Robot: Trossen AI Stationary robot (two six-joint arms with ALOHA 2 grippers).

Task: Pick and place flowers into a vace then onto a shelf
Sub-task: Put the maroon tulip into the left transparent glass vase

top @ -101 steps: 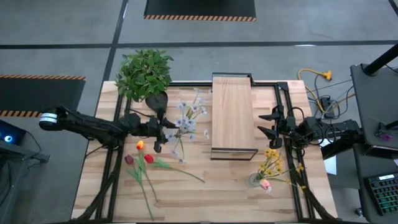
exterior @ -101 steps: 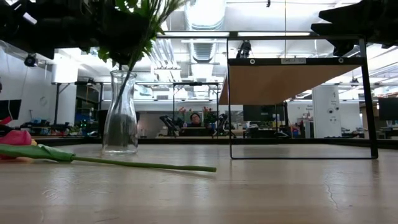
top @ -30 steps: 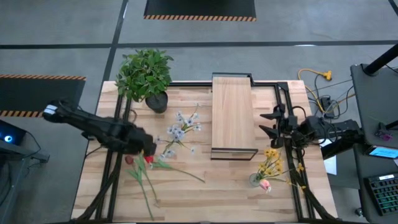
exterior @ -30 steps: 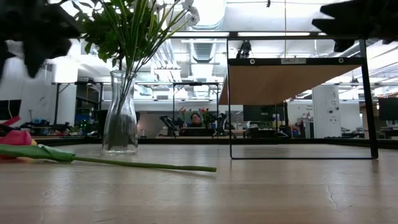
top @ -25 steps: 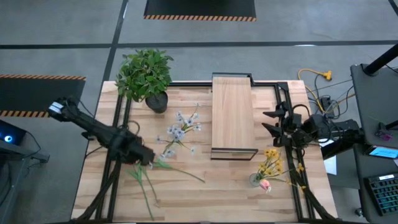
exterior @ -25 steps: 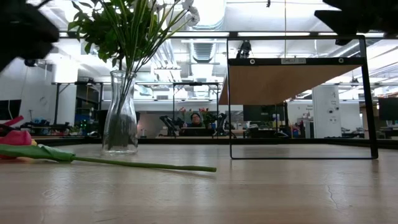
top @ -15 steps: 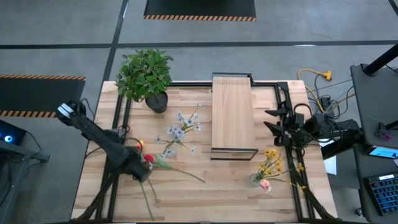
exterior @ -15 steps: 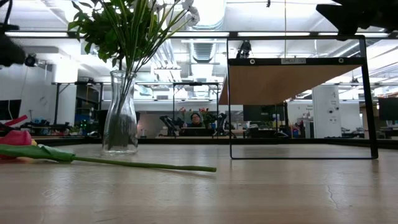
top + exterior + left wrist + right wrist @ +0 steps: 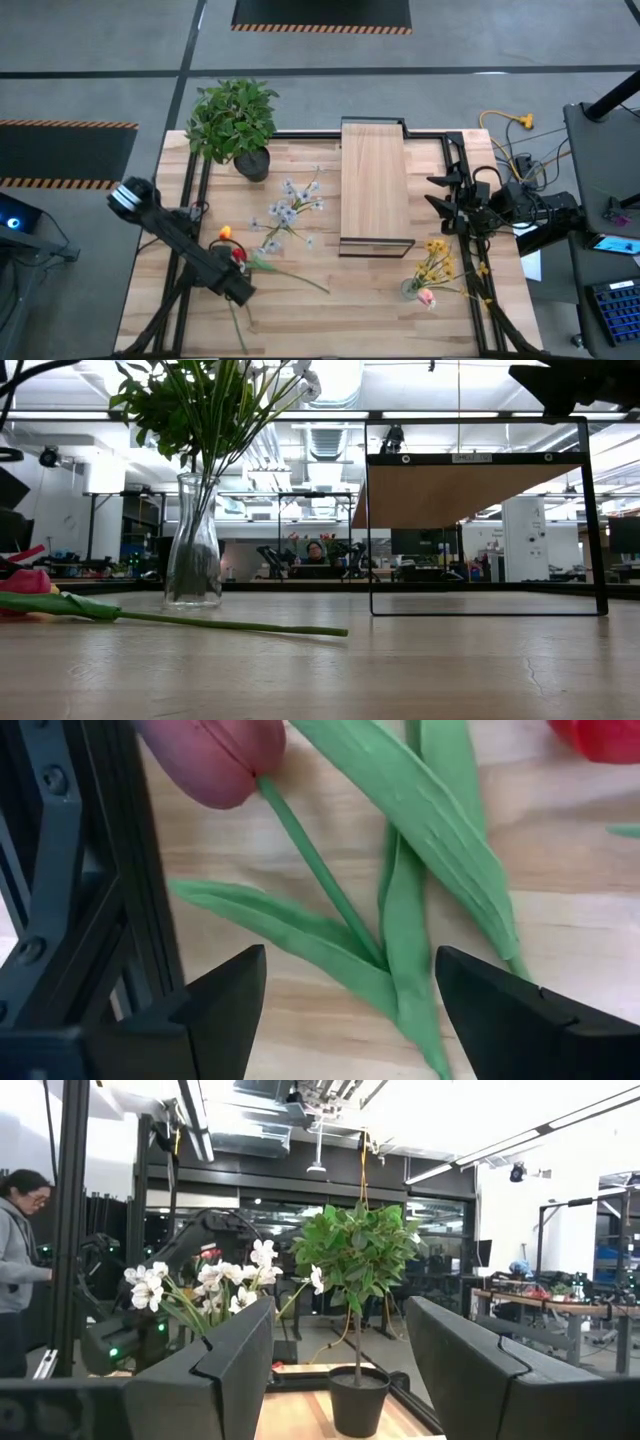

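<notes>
High view: my left gripper [image 9: 238, 291] sits lower left of the frame, over the tulips [image 9: 233, 262] lying on the desk [image 9: 370, 310]. White-grey sprigs [image 9: 290, 205] are centre frame in a vase I can't make out from above; yellow blooms [image 9: 434, 262] lie lower right. The shelf [image 9: 374, 185] stands upper centre, nothing on it. Right gripper [image 9: 440, 200] waits just right of the shelf.

Low view: glass vase [image 9: 194, 542] centre left holds green stems; one tulip stem [image 9: 230, 624] lies flat in front of it.

Left wrist view: fingers [image 9: 222, 1005] spread wide, straddling a green stem [image 9: 322, 875] and leaves, pink bloom [image 9: 215, 758] at the top left, not touching yet.

Right wrist view: fingers [image 9: 237, 1355] spread, holding nothing (potted plant [image 9: 355, 1285] beyond).

Risk, my guess: closing here may catch a leaf rather than the stem, so the tulip slips or tears on the lift; the desk frame rail [image 9: 80, 890] is close beside the fingers and could be bumped.
</notes>
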